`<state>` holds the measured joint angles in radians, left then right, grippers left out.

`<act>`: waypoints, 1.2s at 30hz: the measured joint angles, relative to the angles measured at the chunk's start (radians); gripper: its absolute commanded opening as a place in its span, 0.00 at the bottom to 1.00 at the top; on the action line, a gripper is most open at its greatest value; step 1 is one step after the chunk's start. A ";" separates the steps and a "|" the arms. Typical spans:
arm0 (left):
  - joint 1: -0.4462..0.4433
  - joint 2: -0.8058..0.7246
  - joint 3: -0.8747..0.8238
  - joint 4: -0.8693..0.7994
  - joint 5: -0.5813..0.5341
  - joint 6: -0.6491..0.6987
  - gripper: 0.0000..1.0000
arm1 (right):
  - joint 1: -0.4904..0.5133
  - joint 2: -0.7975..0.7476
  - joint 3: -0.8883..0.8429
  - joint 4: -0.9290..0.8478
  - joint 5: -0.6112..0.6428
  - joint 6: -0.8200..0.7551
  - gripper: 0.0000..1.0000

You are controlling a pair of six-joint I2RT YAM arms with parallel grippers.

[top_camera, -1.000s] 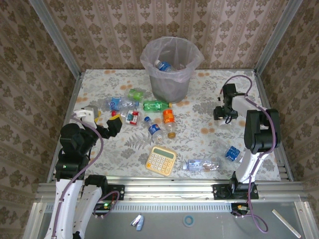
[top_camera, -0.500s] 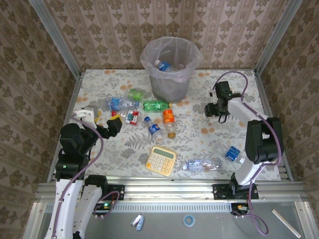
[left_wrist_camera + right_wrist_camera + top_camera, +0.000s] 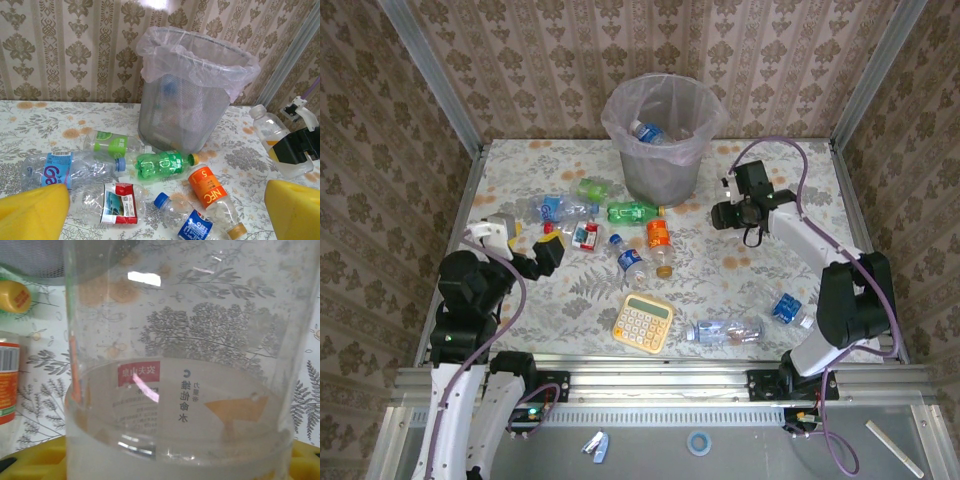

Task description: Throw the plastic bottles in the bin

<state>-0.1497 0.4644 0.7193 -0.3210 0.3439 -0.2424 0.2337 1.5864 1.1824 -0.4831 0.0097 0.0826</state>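
You have a grey bin (image 3: pixel 663 175) lined in translucent pink, a green bottle (image 3: pixel 632 211), an orange bottle (image 3: pixel 659 236), a yellow calculator (image 3: pixel 643 321), and a counter (image 3: pixel 740 280) patterned with grey leaves and orange blossoms.

Right wrist: clear bottle (image 3: pixel 175 340) cut off at the top and bottom edges; my pads (image 3: pixel 40 460) mostly hidden behind it, lower edge. Left wrist: my yellow fingers (image 3: pixel 30 212) cropped at both lower corners. Bin (image 3: pixel 170 120) contents blurred through the bag (image 3: pixel 200 65).

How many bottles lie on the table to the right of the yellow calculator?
2. A clear bottle lies just right of the calculator; a blue-labelled one lies farther right, by the right arm's base. The arm may hide others.
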 measured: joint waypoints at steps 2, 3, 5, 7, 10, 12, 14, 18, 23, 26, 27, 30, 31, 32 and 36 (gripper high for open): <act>0.000 0.000 0.000 0.000 0.000 0.000 1.00 | 0.012 -0.024 0.000 0.003 -0.003 0.000 0.51; 0.000 0.000 0.000 0.000 0.000 0.000 1.00 | 0.016 -0.037 0.000 0.003 -0.007 0.000 0.51; 0.000 0.000 0.000 0.000 0.000 0.000 1.00 | 0.026 -0.069 0.000 0.007 -0.014 0.000 0.51; 0.000 0.000 0.000 0.000 0.000 0.000 1.00 | 0.032 -0.103 0.000 0.012 -0.020 0.000 0.51; 0.000 0.000 0.000 0.000 -0.003 0.000 1.00 | 0.043 -0.148 0.000 0.022 -0.034 0.000 0.51; 0.000 0.000 0.000 0.000 -0.004 0.000 1.00 | 0.049 -0.171 0.000 0.032 -0.052 0.001 0.51; 0.000 0.000 0.000 0.000 -0.008 0.000 1.00 | 0.054 -0.200 0.000 0.039 -0.076 0.004 0.51; 0.000 0.000 0.000 0.000 -0.013 0.000 1.00 | 0.064 -0.260 0.001 0.068 -0.108 0.011 0.51; 0.000 0.000 0.000 0.000 -0.015 0.000 1.00 | 0.082 -0.308 0.025 0.092 -0.132 0.024 0.50; 0.000 0.000 0.000 0.000 -0.015 0.000 1.00 | 0.092 -0.328 0.042 0.101 -0.139 0.027 0.49; 0.000 0.000 0.000 0.000 -0.015 0.000 1.00 | 0.096 -0.335 0.046 0.105 -0.142 0.027 0.49; 0.000 0.000 0.000 0.000 -0.015 0.000 1.00 | 0.106 -0.360 0.059 0.123 -0.150 0.027 0.48; 0.000 0.000 0.000 0.000 -0.015 0.000 1.00 | 0.111 -0.371 0.065 0.131 -0.153 0.027 0.48; 0.000 0.000 0.000 0.000 -0.015 0.000 1.00 | 0.114 -0.379 0.070 0.139 -0.153 0.027 0.48; 0.000 0.000 0.000 0.000 -0.015 0.000 1.00 | 0.127 -0.428 0.099 0.174 -0.154 0.026 0.47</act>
<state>-0.1497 0.4644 0.7193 -0.3210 0.3290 -0.2420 0.3607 1.1584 1.2812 -0.3096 -0.1440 0.1089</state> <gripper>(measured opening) 0.997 0.601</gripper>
